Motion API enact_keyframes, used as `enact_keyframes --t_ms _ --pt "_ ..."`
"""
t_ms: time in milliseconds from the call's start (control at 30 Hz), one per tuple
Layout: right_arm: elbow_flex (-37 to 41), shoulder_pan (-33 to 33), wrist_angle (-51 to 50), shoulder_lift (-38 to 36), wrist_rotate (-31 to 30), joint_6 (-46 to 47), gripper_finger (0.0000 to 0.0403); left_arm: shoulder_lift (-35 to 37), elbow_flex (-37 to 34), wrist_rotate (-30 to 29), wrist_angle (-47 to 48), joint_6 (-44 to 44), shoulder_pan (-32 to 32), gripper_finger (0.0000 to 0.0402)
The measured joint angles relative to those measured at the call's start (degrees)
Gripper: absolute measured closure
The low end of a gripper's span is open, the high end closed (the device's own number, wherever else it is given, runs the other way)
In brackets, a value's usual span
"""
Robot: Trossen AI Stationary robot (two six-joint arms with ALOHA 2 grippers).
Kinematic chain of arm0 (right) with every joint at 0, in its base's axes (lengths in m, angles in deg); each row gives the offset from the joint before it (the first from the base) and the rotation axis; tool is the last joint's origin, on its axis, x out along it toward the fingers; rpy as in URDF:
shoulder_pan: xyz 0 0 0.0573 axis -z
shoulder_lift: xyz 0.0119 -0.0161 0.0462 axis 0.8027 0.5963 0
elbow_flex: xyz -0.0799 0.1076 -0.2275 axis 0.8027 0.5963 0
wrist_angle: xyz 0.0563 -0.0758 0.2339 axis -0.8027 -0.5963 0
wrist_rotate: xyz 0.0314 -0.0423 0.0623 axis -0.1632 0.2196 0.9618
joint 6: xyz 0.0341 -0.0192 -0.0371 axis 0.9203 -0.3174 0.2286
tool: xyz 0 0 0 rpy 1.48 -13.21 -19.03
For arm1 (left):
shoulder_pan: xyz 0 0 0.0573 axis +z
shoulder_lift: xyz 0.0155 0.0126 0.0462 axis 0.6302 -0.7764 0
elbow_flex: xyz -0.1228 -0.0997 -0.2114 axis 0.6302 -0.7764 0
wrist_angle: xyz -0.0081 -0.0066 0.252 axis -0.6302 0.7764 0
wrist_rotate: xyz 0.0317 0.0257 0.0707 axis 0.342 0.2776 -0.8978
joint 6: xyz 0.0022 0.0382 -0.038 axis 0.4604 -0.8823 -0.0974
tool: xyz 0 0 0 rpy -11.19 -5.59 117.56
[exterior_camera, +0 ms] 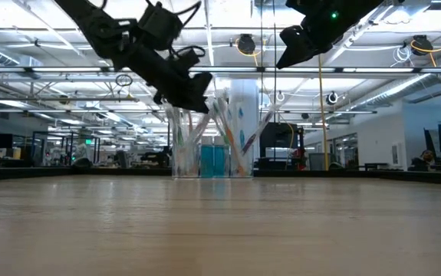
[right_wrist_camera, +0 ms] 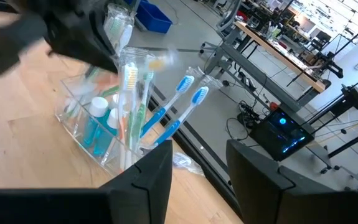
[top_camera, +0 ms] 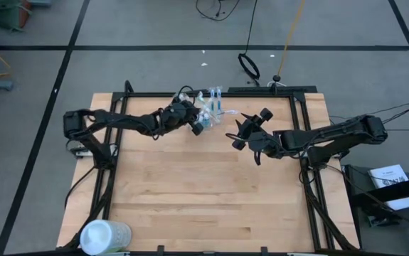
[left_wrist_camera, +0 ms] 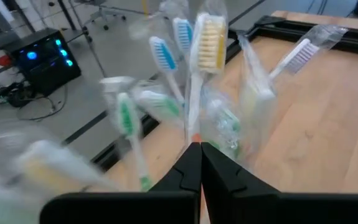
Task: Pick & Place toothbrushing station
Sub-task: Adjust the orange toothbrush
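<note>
The clear cup stands near the upper middle of the high view, close to the far edge of the table, with the toothbrushes fanning up out of it and blue toothpaste tubes upright inside. In the low view it sits at the centre of the frame, resting flat on the wood.

The left gripper is right at the cup, touching or nearly so. Its wrist view shows the two fingers pressed together with a thin white brush handle rising from just beyond their tips; whether they actually pinch it I cannot tell. The right gripper hangs just right of the cup, fingers partly open and holding nothing.

My reading: the task is at an early stage. The station is not lifted, and carrying and setting it down remain.

Count: one cup. Roughly seven or eight toothbrushes, several in clear wrappers, so the exact number is uncertain. At least two blue tubes. One whitish round container lies at the lower left of the high view, well apart.
</note>
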Motion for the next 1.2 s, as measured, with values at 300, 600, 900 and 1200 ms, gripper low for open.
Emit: enact_keyframes --t_ms 300,600,900,1200 --pt "0.00 0.00 -0.20 0.00 0.02 0.00 0.0259 9.82 0.02 -4.11 19.39 10.95 -2.21 0.0398" --pt "0.00 0.00 -0.36 0.00 0.02 0.00 0.0259 9.86 -0.02 -11.45 31.30 16.10 -3.35 0.0396" --pt "0.00 0.00 0.32 0.00 0.07 1.47 0.0259 6.84 0.06 -4.90 22.19 13.04 -1.40 0.0398" --pt "0.00 0.08 0.28 0.02 2.30 1.38 0.0259 6.35 -0.07 -2.81 16.60 10.79 -1.36 0.0377"
